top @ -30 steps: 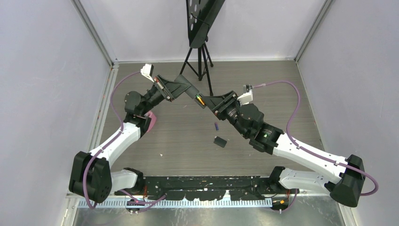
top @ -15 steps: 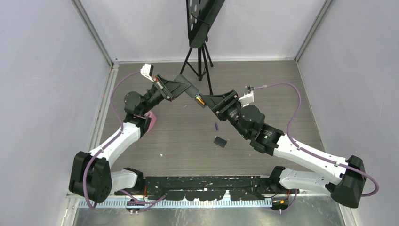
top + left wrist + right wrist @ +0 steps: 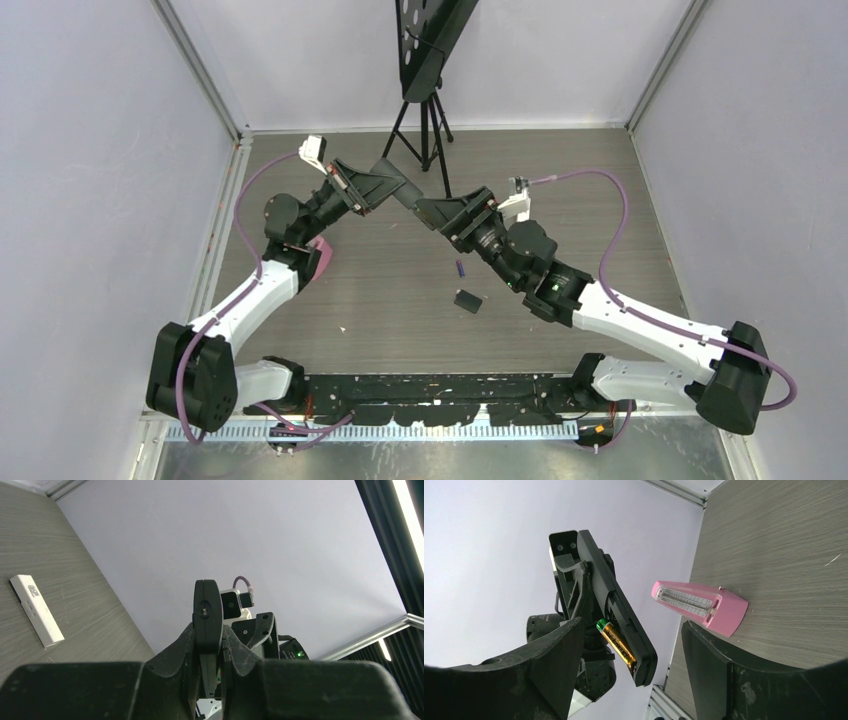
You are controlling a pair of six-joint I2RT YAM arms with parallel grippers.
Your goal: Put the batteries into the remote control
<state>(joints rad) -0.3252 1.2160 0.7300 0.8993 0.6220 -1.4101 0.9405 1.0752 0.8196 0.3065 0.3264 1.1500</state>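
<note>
My left gripper (image 3: pixel 385 188) is shut on a black remote control (image 3: pixel 406 198) and holds it in the air above the table's back middle. In the left wrist view the remote (image 3: pixel 207 620) stands edge-on between the left gripper (image 3: pixel 209 637) fingers. In the right wrist view an orange-yellow battery (image 3: pixel 616 646) lies in the remote's (image 3: pixel 611 597) open compartment. My right gripper (image 3: pixel 631 630) is open, one finger on each side of that end, touching neither. In the top view the right gripper (image 3: pixel 438 212) covers the remote's end. A purple battery (image 3: pixel 460 268) lies on the table.
A small black cover (image 3: pixel 467 300) lies near the purple battery. A pink wedge-shaped object (image 3: pixel 699 605) sits by the left arm (image 3: pixel 320 258). A white box (image 3: pixel 36 611) lies flat on the table. A black tripod (image 3: pixel 425 130) stands at the back.
My right gripper has opened wide and shifted slightly up-left over the remote's end. The orange-yellow battery stays in the compartment. The left arm has not moved.
</note>
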